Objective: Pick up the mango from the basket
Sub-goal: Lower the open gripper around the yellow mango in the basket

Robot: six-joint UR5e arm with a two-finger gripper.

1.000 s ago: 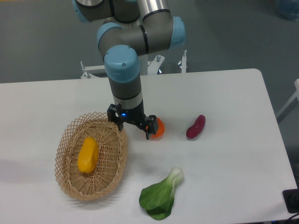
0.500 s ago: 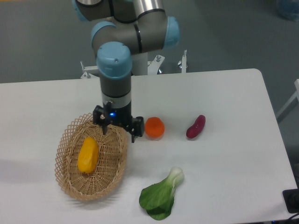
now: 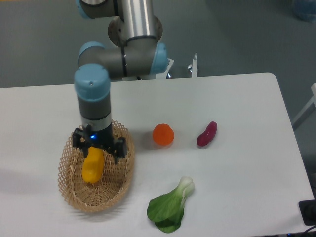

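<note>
Wicker, loosely woven and light tan, forms the basket [image 3: 79, 195] lying on the white table [image 3: 237, 163], and the mango [image 3: 93, 164] is the only thing lying in it, lengthwise on the basket floor toward its far half. The gripper [image 3: 97, 148] hangs over the mango's far end, its dark fingers spread wide to either side of the fruit and closed on nothing.

The risk is judged to lie in that offset: closing near the tapered tip and not across the middle could let the smooth skin squirt out or roll along the basket floor. A finger descending too near the basket's far rim might catch the open loops and drag the basket.

Outside the basket, to its right, sit an orange [image 3: 163, 135] and a purple vegetable [image 3: 207, 134]; a leafy green [image 3: 170, 207] lies nearer the front edge.
</note>
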